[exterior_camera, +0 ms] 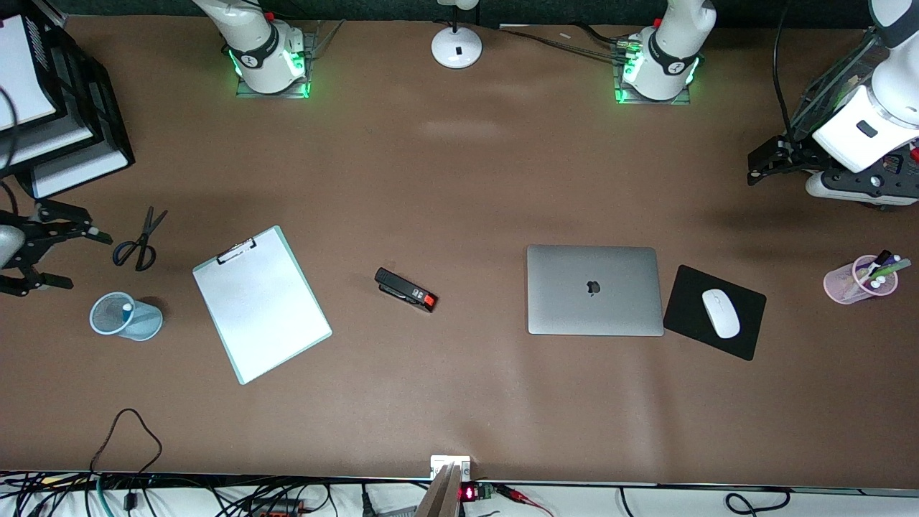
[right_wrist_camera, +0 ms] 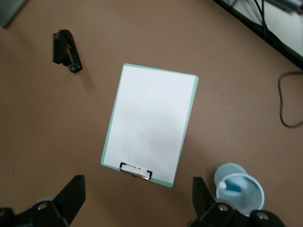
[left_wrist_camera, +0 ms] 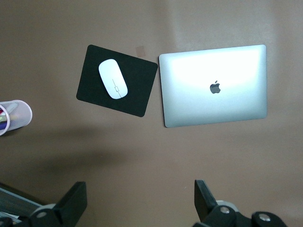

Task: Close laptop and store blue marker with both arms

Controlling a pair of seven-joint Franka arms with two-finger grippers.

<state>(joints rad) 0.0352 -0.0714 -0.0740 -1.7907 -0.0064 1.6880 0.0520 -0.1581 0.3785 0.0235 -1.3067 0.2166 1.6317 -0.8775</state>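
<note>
- Front view — the laptop (exterior_camera: 594, 290) lies shut and flat on the table, lid logo up, toward the left arm's end, its side edge just beside the black mouse pad (exterior_camera: 714, 311) that carries the white mouse (exterior_camera: 720, 313). The blue marker (exterior_camera: 128, 310) stands in the blue mesh cup (exterior_camera: 126, 317) near the table edge at the right arm's end, only its white end showing. Both task things look settled, so the sound move is to keep both arms clear and lift away without brushing anything
- The left gripper (exterior_camera: 767, 159) hangs over the table edge at its own end; the right gripper (exterior_camera: 54, 248) is over the edge by the scissors (exterior_camera: 139, 241), partly cut off by the frame
- Left wrist view — the left gripper (left_wrist_camera: 141, 201) stands spread and empty above bare table; the pink pen cup (left_wrist_camera: 14, 117) is cut off
- Right wrist view — the right gripper (right_wrist_camera: 138, 198) is likewise wide and holds nothing, over bare table beside the white clipboard (right_wrist_camera: 149, 124); the marker's barrel is mostly hidden inside the cup
</note>
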